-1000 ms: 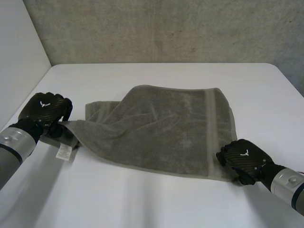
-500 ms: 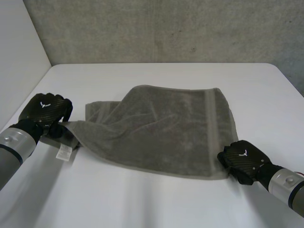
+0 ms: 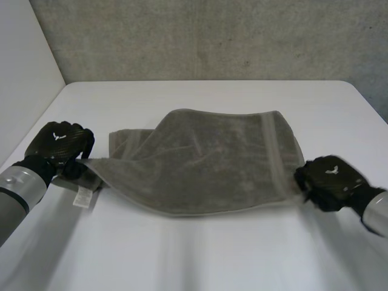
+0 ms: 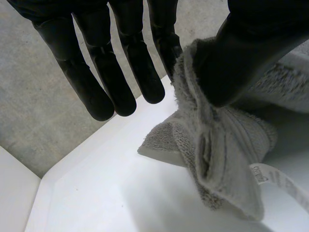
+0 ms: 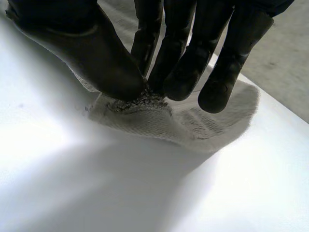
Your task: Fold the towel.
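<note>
Lying across the middle of the white table [image 3: 200, 260]: one grey towel [image 3: 200, 160], terry, spread mostly flat. Its left part is rumpled, with one layer doubled over another. A woven band [image 3: 270, 157] runs across it close to the right-hand edge. A white care label [image 3: 82, 197] hangs from the near left corner and rests on the table.

Left hand [image 3: 57, 144]: black, at the towel's near left corner, toward the table's left side. In its wrist view the thumb [image 4: 241, 58] presses a bunched wad of the towel [image 4: 217, 145] against the side of the adjacent finger, so the corner is pinched. The remaining fingers [image 4: 111, 72] extend straight, clear of the cloth. The label [image 4: 270, 176] trails beside the wad.

Right hand [image 3: 330, 177]: black, at the towel's near right corner, just beside the band. In its wrist view the thumb [image 5: 96, 58] and fingertips [image 5: 178, 87] close together on a small puckered pinch of the towel [image 5: 193, 125]. The cloth just beyond the pinch is lifted off the table.

Arms: left arm [image 3: 18, 188] and right arm [image 3: 376, 215], grey, each entering from a near corner of the head view.

Background: rough grey wall [image 3: 212, 36] behind the table's far edge.
</note>
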Robot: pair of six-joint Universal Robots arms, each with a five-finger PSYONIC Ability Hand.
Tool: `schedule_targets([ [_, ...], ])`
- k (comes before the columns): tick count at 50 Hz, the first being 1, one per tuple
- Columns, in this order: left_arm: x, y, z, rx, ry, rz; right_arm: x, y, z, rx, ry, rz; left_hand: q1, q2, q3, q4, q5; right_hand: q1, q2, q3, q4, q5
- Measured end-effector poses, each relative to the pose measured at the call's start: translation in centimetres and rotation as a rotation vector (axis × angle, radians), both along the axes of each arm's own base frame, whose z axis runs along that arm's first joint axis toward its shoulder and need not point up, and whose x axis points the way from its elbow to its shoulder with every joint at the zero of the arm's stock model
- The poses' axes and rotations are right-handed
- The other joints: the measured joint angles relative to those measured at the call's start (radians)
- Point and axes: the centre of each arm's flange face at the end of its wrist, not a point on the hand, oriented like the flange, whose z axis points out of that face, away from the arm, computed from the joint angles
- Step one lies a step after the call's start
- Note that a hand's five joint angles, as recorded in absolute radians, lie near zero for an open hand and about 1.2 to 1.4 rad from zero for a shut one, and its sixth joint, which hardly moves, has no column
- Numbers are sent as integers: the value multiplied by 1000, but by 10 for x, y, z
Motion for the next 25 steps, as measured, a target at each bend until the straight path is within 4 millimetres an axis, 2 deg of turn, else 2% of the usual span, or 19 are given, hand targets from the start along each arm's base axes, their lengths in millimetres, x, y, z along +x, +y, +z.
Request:
schedule_targets([
  [6,0,12,4,12,-8,-3,-17,-2,37,95,-28,-38,0,0,0,0,0,0,0,0,0,0],
  [13,0,35,16,24,-8,-17,-37,7,75,173,30,-29,0,0,0,0,0,0,0,0,0,0],
  [19,-3,58,29,44,-21,-63,-39,20,102,203,70,24,0,0,0,0,0,0,0,0,0,0],
  [25,-5,73,38,43,-68,-108,-39,23,118,179,74,38,0,0,0,0,0,0,0,0,0,0],
])
